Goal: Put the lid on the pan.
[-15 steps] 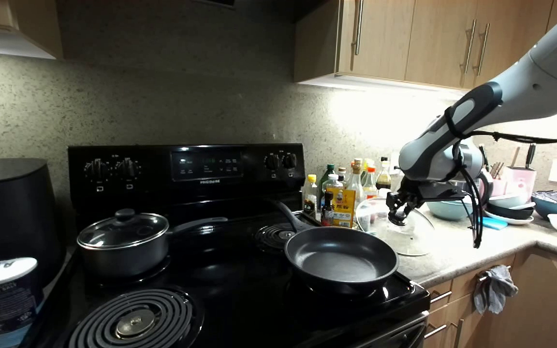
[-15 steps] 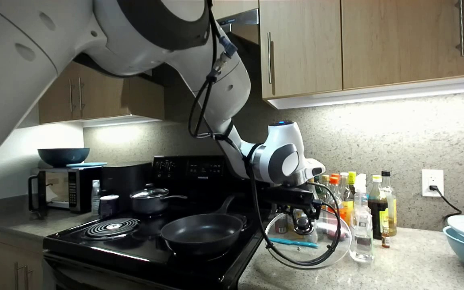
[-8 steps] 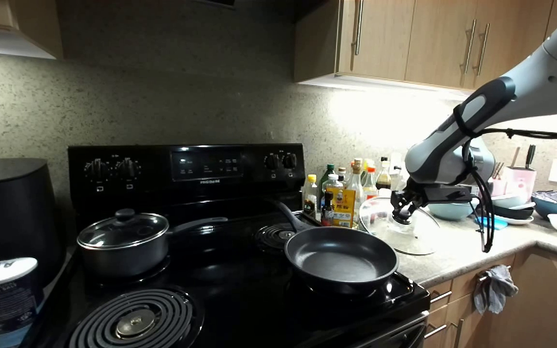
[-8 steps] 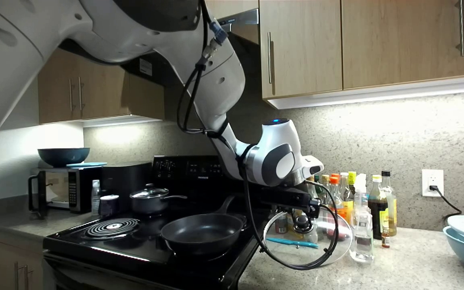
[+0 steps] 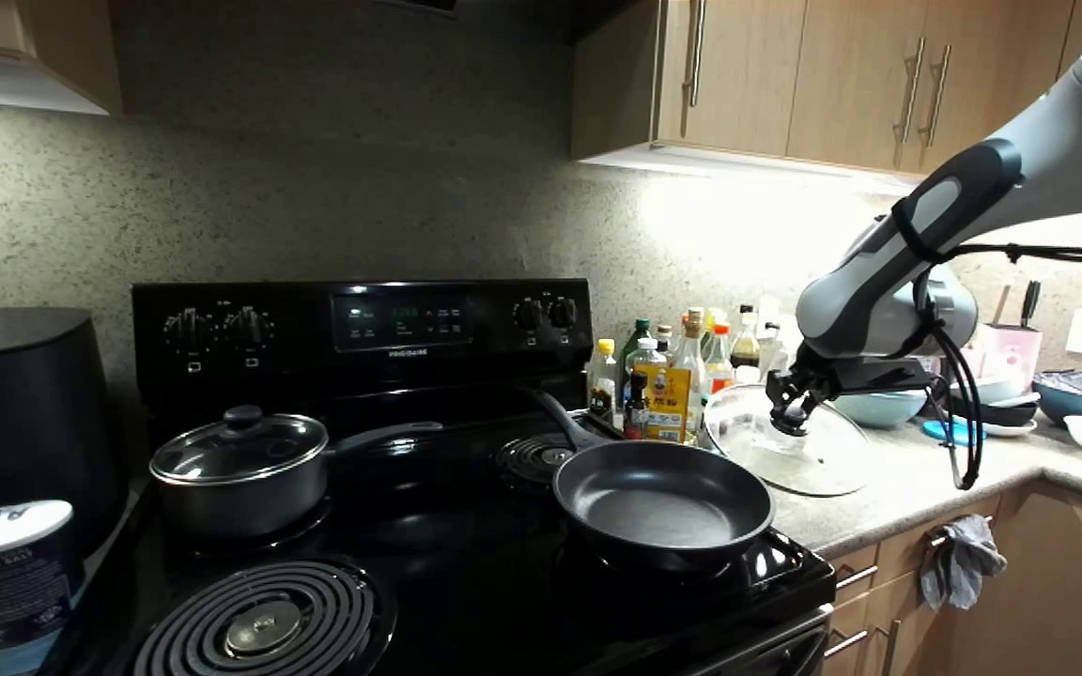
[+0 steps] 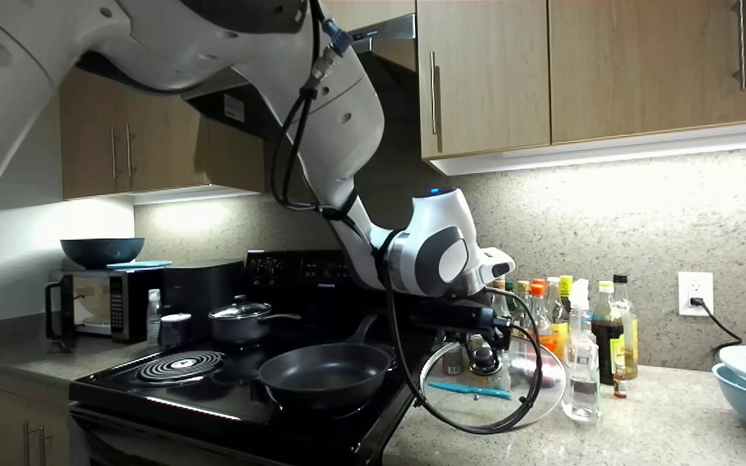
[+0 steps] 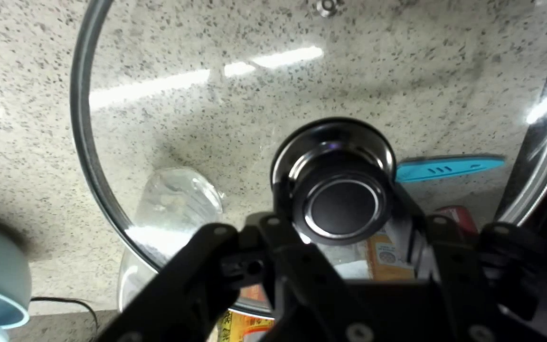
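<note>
Held the lid (image 7: 249, 137) in the gripper (image 7: 342, 204), pinched by its silver-ringed black knob (image 7: 342, 209). Showed clear glass within a shiny metal rim (image 7: 80, 95), with 1 small round metal fitting (image 7: 326, 6) and white streaks of light. Was tilted in both exterior views, over the speckled counter (image 6: 638, 433), beside the stove (image 6: 217, 391) and apart from the black pan (image 6: 324, 375).

Wrist view: close, facing down past tool (image 7: 342, 204) through lid (image 7: 333, 129) onto worktop (image 7: 31, 156). In an exterior view: apart from tool, facing wall (image 5: 363, 197) across stove (image 5: 466, 563); in an exterior view: arm (image 6: 340, 116) nearest, tool beyond. Both show pan (image 5: 663, 498), pictured left of tool; heights uncertain.
</note>
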Tool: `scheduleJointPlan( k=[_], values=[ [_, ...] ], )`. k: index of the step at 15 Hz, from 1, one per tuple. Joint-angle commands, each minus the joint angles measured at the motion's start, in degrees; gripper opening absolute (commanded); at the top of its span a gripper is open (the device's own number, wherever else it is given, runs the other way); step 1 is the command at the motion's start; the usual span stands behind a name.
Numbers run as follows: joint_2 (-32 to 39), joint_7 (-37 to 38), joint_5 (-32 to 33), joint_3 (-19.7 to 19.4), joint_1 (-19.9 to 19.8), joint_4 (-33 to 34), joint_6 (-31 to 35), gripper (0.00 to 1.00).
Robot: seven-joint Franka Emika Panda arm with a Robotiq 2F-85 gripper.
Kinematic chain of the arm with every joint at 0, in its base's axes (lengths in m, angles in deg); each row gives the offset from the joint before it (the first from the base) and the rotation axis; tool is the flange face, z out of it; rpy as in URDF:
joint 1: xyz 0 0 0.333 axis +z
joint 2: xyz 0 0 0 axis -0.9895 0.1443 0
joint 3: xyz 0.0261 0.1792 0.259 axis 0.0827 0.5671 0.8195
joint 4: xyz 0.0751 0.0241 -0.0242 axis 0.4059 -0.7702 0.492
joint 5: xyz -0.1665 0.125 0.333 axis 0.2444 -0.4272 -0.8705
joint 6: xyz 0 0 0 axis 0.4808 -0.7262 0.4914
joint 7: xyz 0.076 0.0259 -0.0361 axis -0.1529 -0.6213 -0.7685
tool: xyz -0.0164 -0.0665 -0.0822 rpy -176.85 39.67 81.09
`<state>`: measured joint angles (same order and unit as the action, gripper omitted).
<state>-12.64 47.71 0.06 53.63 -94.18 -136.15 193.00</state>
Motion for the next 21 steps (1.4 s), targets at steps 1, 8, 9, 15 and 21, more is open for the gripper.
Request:
scheduleJointPlan(
  k=[1,8,9,15,21],
  values=[
    [-9.9,6.4,4.5,-5.5,4.3,-8.7,2.2,0.25],
    [-9.2,8.8,4.8,-7.0,4.5,-8.2,0.1,0.5],
    [-9.2,8.9,4.7,-7.0,4.6,-8.3,0.1,0.5],
    [-14.2,6.6,2.9,-3.9,3.8,-14.0,11.1,0.25],
    [-17.4,7.0,4.7,-2.5,5.7,-16.8,17.7,0.25]
  ],
)
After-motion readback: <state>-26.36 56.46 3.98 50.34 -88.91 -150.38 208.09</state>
